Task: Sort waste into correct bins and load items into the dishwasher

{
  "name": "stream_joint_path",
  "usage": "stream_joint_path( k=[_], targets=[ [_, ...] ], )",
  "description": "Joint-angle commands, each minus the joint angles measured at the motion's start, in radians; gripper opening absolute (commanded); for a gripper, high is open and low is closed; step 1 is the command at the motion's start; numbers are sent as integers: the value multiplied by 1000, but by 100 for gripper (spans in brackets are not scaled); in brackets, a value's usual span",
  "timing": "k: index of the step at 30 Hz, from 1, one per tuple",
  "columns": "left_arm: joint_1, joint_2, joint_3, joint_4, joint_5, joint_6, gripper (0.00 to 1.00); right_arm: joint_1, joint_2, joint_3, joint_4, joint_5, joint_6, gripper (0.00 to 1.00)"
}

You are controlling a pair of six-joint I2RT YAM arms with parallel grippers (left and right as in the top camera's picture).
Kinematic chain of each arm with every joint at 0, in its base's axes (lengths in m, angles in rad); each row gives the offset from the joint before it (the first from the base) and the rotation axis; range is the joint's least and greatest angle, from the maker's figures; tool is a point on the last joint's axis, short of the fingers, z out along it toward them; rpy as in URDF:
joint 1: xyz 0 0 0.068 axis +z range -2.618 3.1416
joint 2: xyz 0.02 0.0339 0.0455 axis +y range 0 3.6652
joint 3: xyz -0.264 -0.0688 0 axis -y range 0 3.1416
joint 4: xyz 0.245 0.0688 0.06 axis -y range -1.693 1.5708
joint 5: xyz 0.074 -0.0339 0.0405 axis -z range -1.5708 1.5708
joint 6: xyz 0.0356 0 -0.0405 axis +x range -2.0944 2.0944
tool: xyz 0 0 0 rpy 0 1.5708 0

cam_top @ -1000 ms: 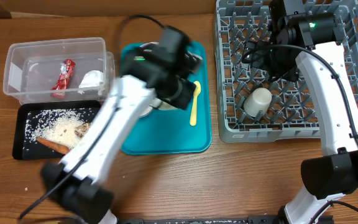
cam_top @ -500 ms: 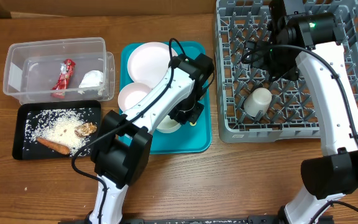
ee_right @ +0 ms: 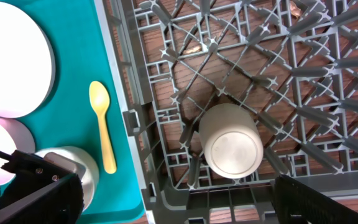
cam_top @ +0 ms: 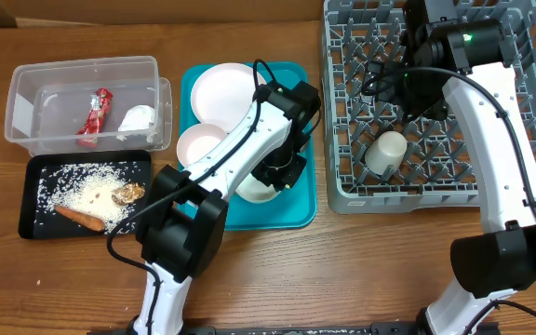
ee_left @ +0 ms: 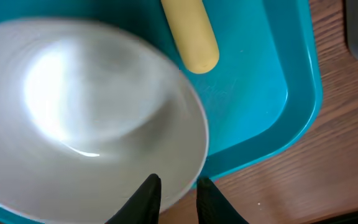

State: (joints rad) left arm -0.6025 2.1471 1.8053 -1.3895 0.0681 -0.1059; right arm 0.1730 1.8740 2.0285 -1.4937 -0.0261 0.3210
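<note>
The white bowl (ee_left: 92,112) is sitting on the teal tray (ee_left: 260,93), just beside the pale yellow plastic spoon (ee_left: 188,31). The left gripper (ee_left: 178,196) is straddling its rim, one finger over the bowl and one outside, narrowly parted, though I cannot tell whether the pads are pressing. Setting the bowl down on the tray is looking like the step in hand, and the next move is calling for a wider opening of the fingers and a lift clear of the rim, while over the grey dish rack, near the small white cup (ee_right: 232,146), the right gripper (ee_right: 179,208) is hanging spread wide and empty.
</note>
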Motion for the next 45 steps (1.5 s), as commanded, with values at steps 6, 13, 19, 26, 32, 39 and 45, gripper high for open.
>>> stream_joint_path(
  k=[6, 13, 19, 26, 32, 39, 45],
  targets=[
    [-2, -19, 103, -55, 34, -3, 27, 6, -9, -2, 3, -2, -8, 100],
    [32, -31, 341, -139, 21, 6, 42, 6, -9, -2, -1, -3, -8, 100],
    [90, -31, 533, -192, 26, 5, 52, 6, -9, -2, 0, -8, -8, 100],
    [159, -31, 713, -213, 110, 43, 85, 6, -9, -2, 16, -31, -7, 100],
    [141, -26, 685, -149, 87, 37, 79, 6, -9, -2, 32, -48, -7, 100],
    [138, -26, 675, -135, 27, -71, 75, 6, -9, -2, 34, -55, -7, 100],
    [169, -29, 681, -127, -110, -248, 76, 27, -9, -3, 92, -167, -7, 100]
  ],
)
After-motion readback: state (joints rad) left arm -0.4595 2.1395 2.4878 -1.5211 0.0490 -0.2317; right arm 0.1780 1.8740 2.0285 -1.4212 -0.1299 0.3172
